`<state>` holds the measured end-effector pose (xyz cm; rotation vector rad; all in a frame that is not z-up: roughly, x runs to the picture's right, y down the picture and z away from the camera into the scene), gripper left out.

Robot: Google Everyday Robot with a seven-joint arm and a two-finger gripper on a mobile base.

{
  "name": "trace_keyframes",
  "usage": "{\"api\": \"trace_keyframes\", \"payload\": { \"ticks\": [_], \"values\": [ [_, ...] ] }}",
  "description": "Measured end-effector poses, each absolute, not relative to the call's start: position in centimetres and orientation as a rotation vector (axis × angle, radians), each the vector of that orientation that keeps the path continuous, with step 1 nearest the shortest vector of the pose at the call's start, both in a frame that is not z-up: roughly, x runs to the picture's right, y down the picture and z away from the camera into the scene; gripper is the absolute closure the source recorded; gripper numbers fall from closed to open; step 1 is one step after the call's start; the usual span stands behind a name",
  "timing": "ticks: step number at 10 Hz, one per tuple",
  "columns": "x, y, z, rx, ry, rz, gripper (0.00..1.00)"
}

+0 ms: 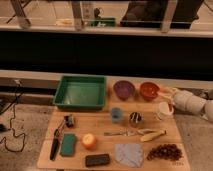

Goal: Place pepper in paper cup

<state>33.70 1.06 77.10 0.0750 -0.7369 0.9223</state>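
Here's my gripper (169, 102) at the right side of the table (95, 122), fingers clenched on the pepper (171, 106) (only a red-orange bit shows), right at the orange bowl's right rim, just nearer than the bowl (149, 90).

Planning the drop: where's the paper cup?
Camera view, right end of the table: paper cup stands right of the dark cup, near the orange bowl, hand just above it.

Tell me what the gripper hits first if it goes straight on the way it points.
The gripper, shut on what looks like the pepper, reaches in from the right, pointing left and slightly down. The orange bowl lies first in that line, right at its tip; depth is unclear.
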Motion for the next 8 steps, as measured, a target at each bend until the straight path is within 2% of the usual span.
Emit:
{"api": "trace_keyframes", "payload": {
  "ticks": [8],
  "values": [
    [33.76,1.23,77.01,0.072,-0.733,0.921,0.93]
  ]
}}
